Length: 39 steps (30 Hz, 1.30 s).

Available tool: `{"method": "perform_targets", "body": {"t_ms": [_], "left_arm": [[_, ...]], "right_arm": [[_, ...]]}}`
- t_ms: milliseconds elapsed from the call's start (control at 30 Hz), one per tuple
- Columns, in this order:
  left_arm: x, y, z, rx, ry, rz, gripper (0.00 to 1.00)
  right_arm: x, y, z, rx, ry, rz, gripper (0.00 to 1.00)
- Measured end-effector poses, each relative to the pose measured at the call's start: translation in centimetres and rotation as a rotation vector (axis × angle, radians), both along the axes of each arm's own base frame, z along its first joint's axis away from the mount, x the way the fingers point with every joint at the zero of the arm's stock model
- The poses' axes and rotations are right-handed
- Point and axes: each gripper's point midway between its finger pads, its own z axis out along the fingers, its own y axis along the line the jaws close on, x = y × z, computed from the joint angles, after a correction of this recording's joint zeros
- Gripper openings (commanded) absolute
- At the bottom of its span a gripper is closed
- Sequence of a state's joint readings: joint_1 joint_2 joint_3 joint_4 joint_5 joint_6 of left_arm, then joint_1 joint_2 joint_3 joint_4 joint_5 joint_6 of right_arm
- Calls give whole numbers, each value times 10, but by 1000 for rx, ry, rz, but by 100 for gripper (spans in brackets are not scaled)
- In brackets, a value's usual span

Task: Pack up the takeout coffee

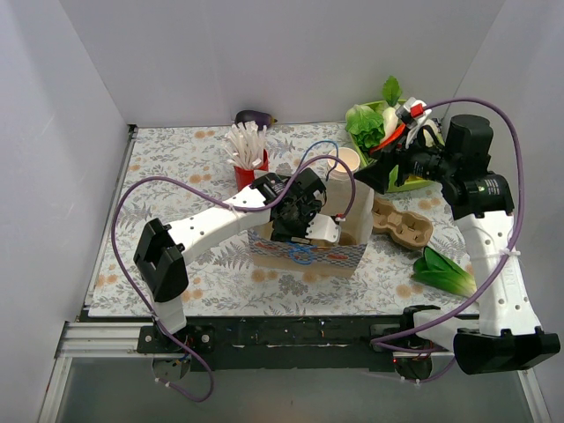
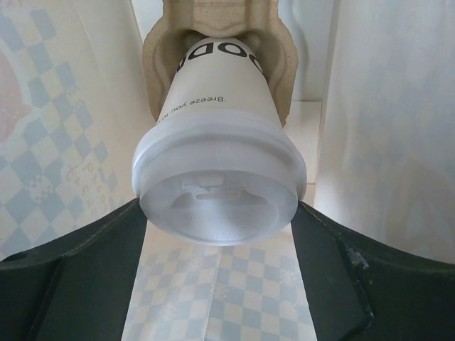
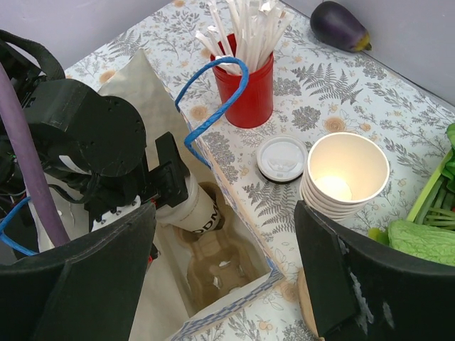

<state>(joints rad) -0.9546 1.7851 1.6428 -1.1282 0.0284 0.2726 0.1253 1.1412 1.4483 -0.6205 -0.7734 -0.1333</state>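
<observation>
The takeout coffee [image 2: 217, 135], a cream-white paper cup with a round white lid [image 2: 217, 202], is tilted inside the blue-checked paper bag [image 1: 308, 254]. Its base sits in a pocket of the brown cardboard carrier [image 2: 220, 21] at the bag's bottom. My left gripper [image 2: 220, 227] is down in the bag and shut on the cup at the lid, with a finger on each side. The cup also shows in the right wrist view [image 3: 193, 212] but not in the top view [image 1: 328, 227]. My right gripper [image 3: 224, 284] is open and empty, above the bag's right edge.
A stack of lidless paper cups [image 3: 345, 174], a loose white lid [image 3: 282, 158] and a red cup of white sticks [image 3: 245, 89] stand behind the bag. Further off are an eggplant [image 1: 254, 117], a second cardboard carrier [image 1: 401, 222], a bok choy [image 1: 445, 273] and a green tray of vegetables [image 1: 414, 183].
</observation>
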Motion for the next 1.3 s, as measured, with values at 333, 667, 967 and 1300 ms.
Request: {"method": "perform_targets", "body": {"t_ms": [333,667,967,1300], "left_arm": [[0,-1,0,-8,4,7,32],[-3,-3,1,-20,18,27,81],[-8,-6,1,-42,52,48,96],[-16,-20,12,-121,99,56,98]], "right_arm": [[-1,-4,-2,-21,-15,-20,86],[-1,-6,-5,-35,-6,-28,86],[-1,-8,-7,-47,-6,-37,86],[-1,-10,-3,-59,3,-49,86]]}}
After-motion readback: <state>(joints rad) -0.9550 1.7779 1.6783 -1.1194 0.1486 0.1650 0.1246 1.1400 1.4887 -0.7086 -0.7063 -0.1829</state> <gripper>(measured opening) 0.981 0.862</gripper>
